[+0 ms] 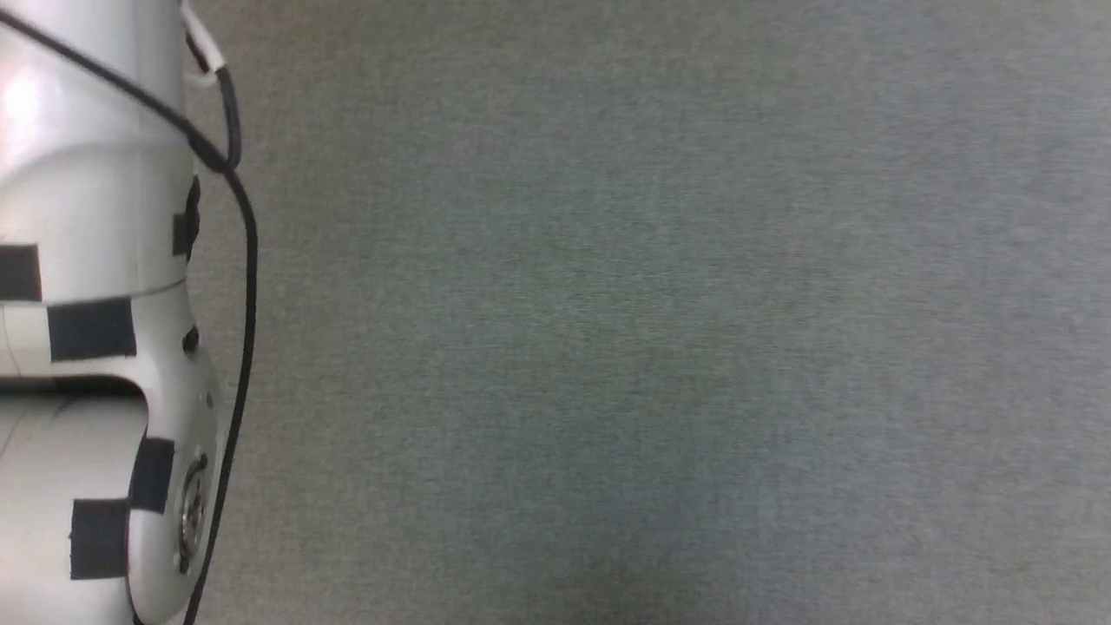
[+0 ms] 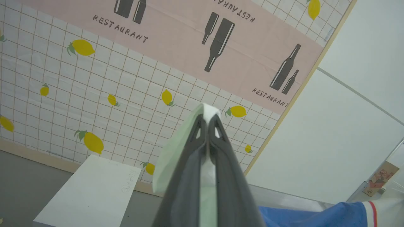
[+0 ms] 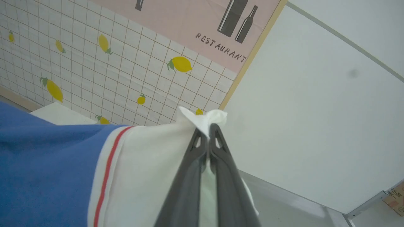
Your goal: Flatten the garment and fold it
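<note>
We have both hands closed on the garment, which is held up in front of the lemon-tiled wall. The left gripper has its two dark fingers pressed together on a narrow edge of white cloth, tips aimed up at the wall. The right gripper pinches a small tuft of the white sleeve the same way, with the red stripe and the blue body stretching away from it in front of the wall. So the shirt hangs between our two arms before that wall, and a white box stands at the wall's foot

The risk we see lies in how little cloth each pinch holds. On the right only a corner pokes past the fingertips; a pull apart to stretch the shirt flat could, we judge, drag it free, and that side would drop. Uneven lowering would bunch the blue body. The shirt could also catch on the box below the wall if we swing that way
</note>
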Motion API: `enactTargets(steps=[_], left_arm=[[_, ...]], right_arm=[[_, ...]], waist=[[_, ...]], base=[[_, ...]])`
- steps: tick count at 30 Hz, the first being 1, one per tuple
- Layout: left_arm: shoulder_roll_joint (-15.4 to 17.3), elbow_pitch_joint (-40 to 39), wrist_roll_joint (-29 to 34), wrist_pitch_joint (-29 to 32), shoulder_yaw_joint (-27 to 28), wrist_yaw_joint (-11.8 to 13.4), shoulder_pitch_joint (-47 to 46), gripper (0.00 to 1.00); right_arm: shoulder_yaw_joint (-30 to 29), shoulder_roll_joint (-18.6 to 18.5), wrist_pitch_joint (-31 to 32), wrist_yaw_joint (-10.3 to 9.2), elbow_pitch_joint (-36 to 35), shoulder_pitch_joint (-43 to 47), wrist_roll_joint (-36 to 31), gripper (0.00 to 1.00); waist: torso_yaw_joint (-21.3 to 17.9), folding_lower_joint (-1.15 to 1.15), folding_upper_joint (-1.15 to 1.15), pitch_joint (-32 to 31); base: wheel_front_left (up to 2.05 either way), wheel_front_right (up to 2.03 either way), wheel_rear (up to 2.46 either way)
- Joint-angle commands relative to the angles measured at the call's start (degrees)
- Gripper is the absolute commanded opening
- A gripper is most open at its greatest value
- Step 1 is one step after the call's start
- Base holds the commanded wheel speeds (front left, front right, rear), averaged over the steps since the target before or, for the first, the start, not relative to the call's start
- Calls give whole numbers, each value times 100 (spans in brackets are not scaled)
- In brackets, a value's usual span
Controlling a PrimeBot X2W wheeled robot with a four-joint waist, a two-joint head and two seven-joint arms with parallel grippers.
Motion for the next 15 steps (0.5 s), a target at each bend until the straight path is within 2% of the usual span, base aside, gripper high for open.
enactTargets(steps=[1,3,4,6,10,15], left_arm=[[58,-70,-104,12,36,-90,190,0],[64,-201,-254,175,41,-203,440,0],[55,-587,-491,506,43,-271,979,0],[54,-956,-625,716,43,-258,1437,0],[-1,-1840,-957,1005,193,-76,2560,0],[-26,-2897,-1163,1228,348,234,4128,0]], right_arm=[[43,-75,-96,-8,-9,60,170,0],[135,-177,-190,-8,-107,221,451,0],[243,-412,-239,-8,-491,639,1008,0],[266,-628,-209,-8,-886,1064,1327,0],[-10,-995,-35,-8,-1791,2272,1908,0],[-771,-973,282,-8,-2828,4096,2237,0]], waist=[[120,-2,0,70],[151,-2,0,13],[192,-2,0,-93],[203,-2,0,-187],[199,-2,0,-436],[167,-2,0,-820]], base=[[0,0,0],[0,0,0],[0,0,0],[0,0,0],[0,0,0],[0,0,0]])
